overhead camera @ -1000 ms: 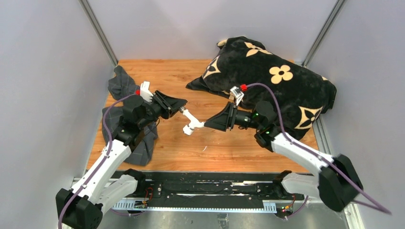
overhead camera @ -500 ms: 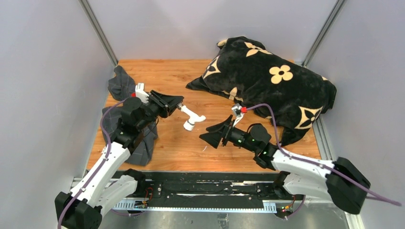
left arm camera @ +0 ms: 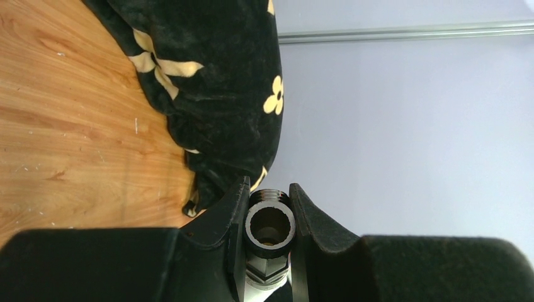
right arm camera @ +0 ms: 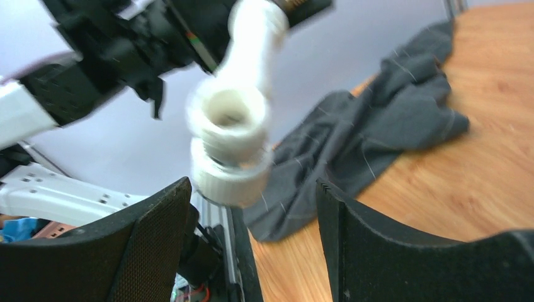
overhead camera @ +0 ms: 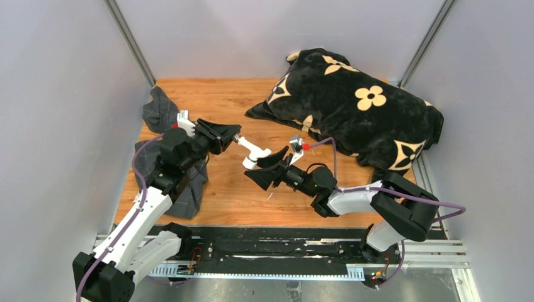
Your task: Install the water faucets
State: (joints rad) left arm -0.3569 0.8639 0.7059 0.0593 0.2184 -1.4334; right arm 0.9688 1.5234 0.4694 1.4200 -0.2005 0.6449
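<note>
The black flowered cushion [overhead camera: 359, 107] is crowding the far right of the wooden table [overhead camera: 214, 100] and the grey cloth [overhead camera: 160, 110] is bunching at its left edge, leaving bare board between them. Above that gap the left gripper [overhead camera: 236, 137] is clamping the white tap body [overhead camera: 255, 151] by its threaded metal end, while the right gripper [overhead camera: 261, 168], jaws spread, is framing the free end. The part is looking light, rigid and slick, likely best pinched across its collar.

No text, number or brand can be read in any view. The cushion [overhead camera: 378, 126] at the far right corner of the table [overhead camera: 208, 94] carries only beige flower and four-point star motifs, which do not form letters.
</note>
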